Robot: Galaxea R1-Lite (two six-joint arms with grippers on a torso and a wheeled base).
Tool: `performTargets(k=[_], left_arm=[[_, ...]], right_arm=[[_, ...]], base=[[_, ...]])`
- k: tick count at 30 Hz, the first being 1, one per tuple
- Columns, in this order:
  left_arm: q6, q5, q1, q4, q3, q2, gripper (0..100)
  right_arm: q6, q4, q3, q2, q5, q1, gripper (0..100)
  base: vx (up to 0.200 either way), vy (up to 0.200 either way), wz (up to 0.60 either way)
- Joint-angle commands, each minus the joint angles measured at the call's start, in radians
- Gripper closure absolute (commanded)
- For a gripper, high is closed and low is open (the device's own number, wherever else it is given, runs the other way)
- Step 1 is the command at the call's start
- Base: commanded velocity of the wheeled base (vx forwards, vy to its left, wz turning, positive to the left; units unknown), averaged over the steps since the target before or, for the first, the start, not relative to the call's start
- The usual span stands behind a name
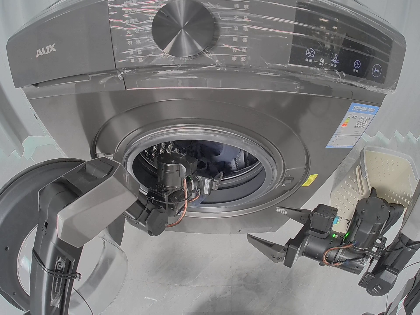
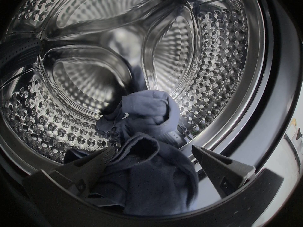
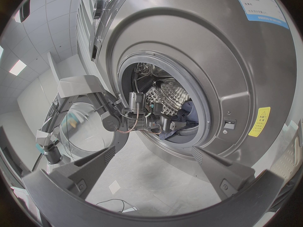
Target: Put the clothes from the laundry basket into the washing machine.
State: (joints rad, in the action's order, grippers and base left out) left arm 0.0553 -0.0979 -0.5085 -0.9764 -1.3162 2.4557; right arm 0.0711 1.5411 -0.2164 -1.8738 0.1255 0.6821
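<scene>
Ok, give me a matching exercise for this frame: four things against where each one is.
1 dark blue clothes
2 left gripper
3 right gripper
4 laundry basket

A at the mouth of the drum, fingers apart
B out in front of the washing machine, fingers apart
C lying in the drum
D beside the washing machine, on the robot's right

Pairs: 1-C, 2-A, 3-B, 4-D

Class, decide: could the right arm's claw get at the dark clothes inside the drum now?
Probably not: the left claw sits in the drum mouth over the dark clothes, blocking the right claw outside.
</scene>
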Motion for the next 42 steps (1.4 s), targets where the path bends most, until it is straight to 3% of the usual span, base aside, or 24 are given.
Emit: performTargets(k=[1,3,4,11,18,26,35,36,42], left_arm=[[0.008,0.0,0.007,-0.004,0.003,0.028,0],[0.011,0.0,0.01,-0.005,-0.002,0.039,0],[0.009,0.0,0.01,-0.004,-0.006,0.04,100],[0.005,0.0,0.008,-0.007,-0.035,0.04,100],[-0.026,-0.02,0.018,-0.054,-0.232,0.118,100],[-0.028,-0.054,0.05,-0.102,-0.454,0.232,100],[-0.019,-0.052,0.054,-0.105,-0.454,0.256,100],[-0.019,-0.052,0.053,-0.105,-0.456,0.258,0],[-0.028,-0.051,0.042,-0.104,-0.429,0.241,0]], right_arm=[[-0.001,0.001,-0.001,-0.001,0.0,0.0,0],[-0.001,0.001,-0.001,-0.001,0.0,0.0,0],[-0.001,0.001,-0.001,-0.001,0.0,0.0,0],[-0.001,0.001,-0.003,-0.001,0.002,0.002,0],[0.001,0.001,-0.014,-0.001,0.0,0.0,0],[0.001,0.001,-0.015,-0.001,0.0,0.002,0],[0.001,0.001,-0.02,-0.001,0.0,0.0,0],[0.001,0.001,-0.02,-0.001,0.0,0.0,0],[0.001,0.001,-0.021,-0.001,0.0,0.0,0]], base=[[0.0,0.0,0.0],[0.0,0.0,0.0],[0.0,0.0,0.0],[0.0,0.0,0.0],[0.0,0.0,0.0],[0.0,0.0,0.0],[0.0,0.0,0.0],[0.0,0.0,0.0],[0.0,0.0,0.0]])
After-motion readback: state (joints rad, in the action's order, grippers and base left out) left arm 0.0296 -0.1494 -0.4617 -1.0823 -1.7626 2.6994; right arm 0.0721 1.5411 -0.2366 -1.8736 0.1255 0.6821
